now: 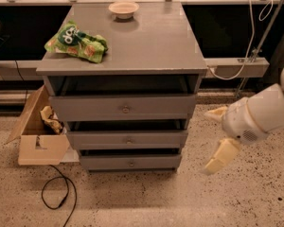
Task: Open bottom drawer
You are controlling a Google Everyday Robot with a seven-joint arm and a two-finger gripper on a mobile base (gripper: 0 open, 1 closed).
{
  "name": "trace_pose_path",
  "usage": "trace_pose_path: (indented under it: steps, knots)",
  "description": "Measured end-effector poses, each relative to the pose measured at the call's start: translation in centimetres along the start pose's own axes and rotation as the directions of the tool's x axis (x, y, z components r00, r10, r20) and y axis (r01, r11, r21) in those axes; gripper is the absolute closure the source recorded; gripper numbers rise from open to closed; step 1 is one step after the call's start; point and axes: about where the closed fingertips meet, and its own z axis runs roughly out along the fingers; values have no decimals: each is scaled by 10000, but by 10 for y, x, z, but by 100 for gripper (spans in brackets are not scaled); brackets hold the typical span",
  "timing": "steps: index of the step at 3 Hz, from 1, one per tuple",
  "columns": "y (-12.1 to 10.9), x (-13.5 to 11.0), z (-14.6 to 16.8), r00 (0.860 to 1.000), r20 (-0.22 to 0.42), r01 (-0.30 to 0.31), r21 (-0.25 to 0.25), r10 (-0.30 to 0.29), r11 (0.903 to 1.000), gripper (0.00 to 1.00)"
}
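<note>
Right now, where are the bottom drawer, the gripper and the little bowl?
bottom drawer [130,162], camera view, knob at front centre.
gripper [208,142], camera view, midway between its open jaws, right of that drawer.
bowl [123,8], camera view, its inside middle.

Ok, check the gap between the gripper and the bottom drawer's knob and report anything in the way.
Nothing visible. The gripper hangs open right of the cabinet, with only bare floor between it and the bottom drawer. The black cable lies on the floor left of the drawer's front.
</note>
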Motion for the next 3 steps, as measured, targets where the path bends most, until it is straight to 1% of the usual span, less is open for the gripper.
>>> trace_pose_path:
  steps: [1,2,3]
  knots:
    - [12,0,70,9871,1530,-420,-358,470,9985,0]
    - [12,0,69,9872,1525,-416,-368,467,9985,0]
    - [9,10,89,9892,1409,-358,-321,400,9988,0]
